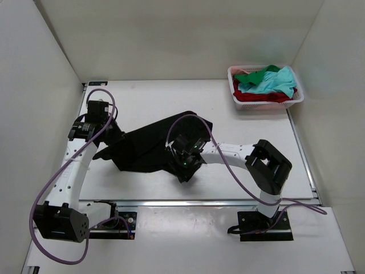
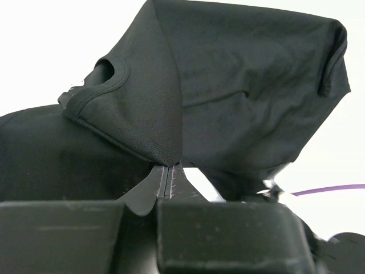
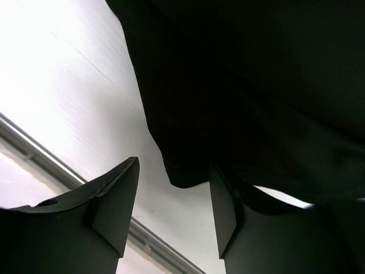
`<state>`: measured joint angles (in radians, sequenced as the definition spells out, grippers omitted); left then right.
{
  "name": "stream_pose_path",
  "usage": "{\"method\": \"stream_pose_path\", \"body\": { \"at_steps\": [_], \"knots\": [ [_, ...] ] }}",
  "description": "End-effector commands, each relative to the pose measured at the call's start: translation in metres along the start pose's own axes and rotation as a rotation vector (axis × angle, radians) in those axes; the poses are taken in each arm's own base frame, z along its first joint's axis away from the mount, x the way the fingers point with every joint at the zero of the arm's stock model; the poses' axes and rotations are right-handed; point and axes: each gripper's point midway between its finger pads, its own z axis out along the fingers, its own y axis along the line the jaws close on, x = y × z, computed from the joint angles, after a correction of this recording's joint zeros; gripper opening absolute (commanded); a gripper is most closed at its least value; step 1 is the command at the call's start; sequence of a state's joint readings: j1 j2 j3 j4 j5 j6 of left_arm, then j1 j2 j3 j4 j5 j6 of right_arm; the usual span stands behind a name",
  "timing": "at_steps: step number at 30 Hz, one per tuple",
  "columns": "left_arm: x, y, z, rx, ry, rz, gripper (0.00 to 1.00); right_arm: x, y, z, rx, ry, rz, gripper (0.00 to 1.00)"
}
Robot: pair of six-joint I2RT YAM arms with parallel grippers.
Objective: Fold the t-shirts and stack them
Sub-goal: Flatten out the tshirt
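The black t-shirt [image 1: 151,145] lies bunched mid-frame on the white table [image 1: 245,131]. A fold of it is pinched by the left gripper [image 2: 168,174]. The right gripper [image 3: 174,168] is closing, with a hem corner seen between its jaws. At upper right, the teal shirt [image 1: 279,83], green shirt [image 1: 254,74] and red shirt [image 1: 256,96] are heaped in the lattice basket [image 1: 265,106].

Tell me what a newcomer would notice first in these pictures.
A black t-shirt sprawls crumpled mid-table between the two arms. The left jaws are pinched shut on a fold of it, and the right jaws are closing at its near edge. In the far right corner a pink-white basket holds a teal shirt, a green shirt and a red shirt heaped together.
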<state>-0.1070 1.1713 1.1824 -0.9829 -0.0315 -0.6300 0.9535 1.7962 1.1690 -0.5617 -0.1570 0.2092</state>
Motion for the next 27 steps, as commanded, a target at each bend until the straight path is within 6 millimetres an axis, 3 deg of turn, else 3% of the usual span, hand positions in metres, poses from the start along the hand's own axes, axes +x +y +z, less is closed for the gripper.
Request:
{"method": "stream_pose_path", "body": {
  "at_steps": [1, 3, 4, 5, 6, 7, 9, 10, 12, 13, 14, 15, 16, 17, 18, 19, 20, 21, 22, 24, 25, 26, 27],
  "knots": [
    [0.003, -0.006, -0.008, 0.048, -0.015, -0.011, 0.00, 0.020, 0.003, 0.018, 0.005, 0.063, -0.012, 0.50],
    [0.008, -0.002, -0.008, 0.043, -0.010, -0.019, 0.00, 0.033, -0.004, 0.028, 0.020, 0.104, 0.018, 0.47],
    [0.009, -0.002, -0.007, 0.046, -0.012, -0.019, 0.00, 0.035, -0.007, 0.028, 0.051, 0.112, 0.012, 0.40],
    [0.010, -0.001, -0.009, 0.050, -0.015, -0.019, 0.00, 0.036, -0.008, 0.030, 0.063, 0.125, 0.020, 0.12],
    [0.012, -0.001, -0.010, 0.059, -0.024, -0.015, 0.00, 0.036, -0.009, 0.024, 0.073, 0.138, 0.020, 0.00],
    [0.015, -0.004, -0.012, 0.085, -0.016, 0.003, 0.00, 0.035, -0.011, 0.017, 0.080, 0.149, 0.032, 0.00],
    [0.008, -0.015, -0.023, 0.123, -0.064, 0.047, 0.00, 0.006, -0.009, -0.011, 0.081, 0.089, 0.049, 0.00],
    [-0.004, -0.024, -0.035, 0.154, -0.103, 0.062, 0.00, -0.005, -0.018, -0.032, 0.096, 0.060, 0.072, 0.00],
    [-0.035, -0.042, -0.053, 0.193, -0.168, 0.063, 0.00, -0.065, -0.025, -0.101, 0.085, -0.121, 0.130, 0.00],
    [-0.064, -0.055, -0.066, 0.213, -0.230, 0.058, 0.00, -0.076, -0.040, -0.129, 0.088, -0.165, 0.179, 0.00],
    [-0.095, -0.070, -0.097, 0.267, -0.313, 0.040, 0.00, -0.110, -0.057, -0.176, 0.098, -0.305, 0.219, 0.00],
    [-0.108, -0.074, -0.097, 0.271, -0.311, 0.018, 0.00, -0.127, -0.061, -0.214, 0.089, -0.388, 0.221, 0.00],
    [-0.133, -0.088, -0.110, 0.308, -0.350, -0.003, 0.00, -0.145, -0.076, -0.252, 0.089, -0.488, 0.237, 0.00],
    [-0.158, -0.095, -0.129, 0.345, -0.402, -0.025, 0.00, -0.148, -0.104, -0.268, 0.131, -0.520, 0.268, 0.00],
    [-0.182, -0.098, -0.137, 0.368, -0.425, -0.057, 0.00, -0.156, -0.117, -0.297, 0.128, -0.575, 0.276, 0.00],
    [-0.193, -0.098, -0.123, 0.363, -0.398, -0.092, 0.00, -0.163, -0.120, -0.323, 0.124, -0.627, 0.255, 0.00],
    [-0.211, -0.100, -0.146, 0.404, -0.441, -0.106, 0.00, -0.159, -0.138, -0.334, 0.159, -0.633, 0.275, 0.00],
    [-0.225, -0.098, -0.145, 0.431, -0.427, -0.154, 0.00, -0.162, -0.151, -0.362, 0.196, -0.703, 0.262, 0.00],
    [-0.229, -0.102, -0.145, 0.474, -0.403, -0.180, 0.00, -0.162, -0.151, -0.368, 0.190, -0.721, 0.260, 0.00],
    [-0.238, -0.103, -0.156, 0.516, -0.433, -0.222, 0.00, -0.150, -0.169, -0.402, 0.218, -0.818, 0.301, 0.00],
    [-0.241, -0.105, -0.168, 0.548, -0.466, -0.239, 0.00, -0.148, -0.173, -0.409, 0.260, -0.844, 0.303, 0.00],
    [-0.232, -0.104, -0.156, 0.537, -0.437, -0.249, 0.00, -0.144, -0.166, -0.433, 0.305, -0.919, 0.271, 0.00],
    [-0.225, -0.106, -0.165, 0.571, -0.455, -0.273, 0.00, -0.129, -0.164, -0.442, 0.335, -0.939, 0.285, 0.00]
  ]
}}
